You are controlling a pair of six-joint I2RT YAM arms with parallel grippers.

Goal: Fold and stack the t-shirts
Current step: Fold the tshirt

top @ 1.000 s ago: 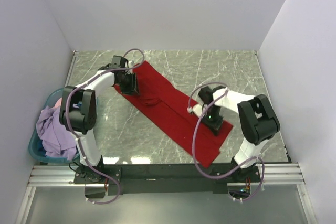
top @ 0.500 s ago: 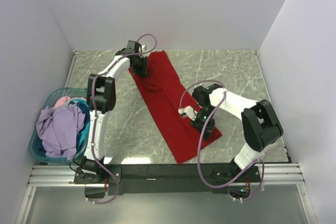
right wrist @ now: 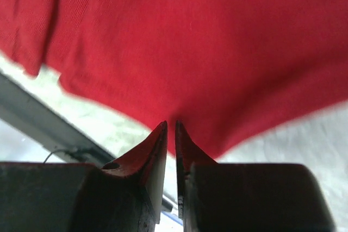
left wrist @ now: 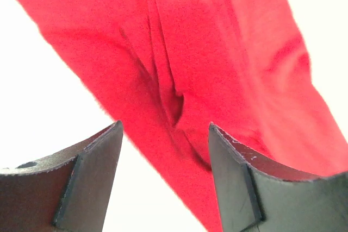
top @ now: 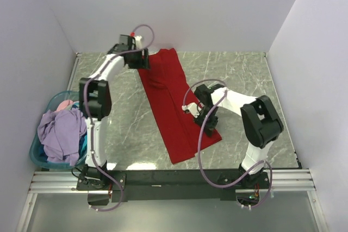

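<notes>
The red t-shirt lies as a long narrow strip on the bench, running from the back wall toward the near edge. Its collar and sleeves cannot be made out, and its far left corner hides under the left gripper. That arm stretches far forward, jaws wide, with cloth beyond them. The right gripper bends low at the strip's right edge, jaws pinched on the fabric. A basket of clothes sits far left

A grey-green marbled bench is shown. A red t-shirt is spread on it as one long, creased strip, stretched slantwise from the far edge towards the near edge.
</notes>
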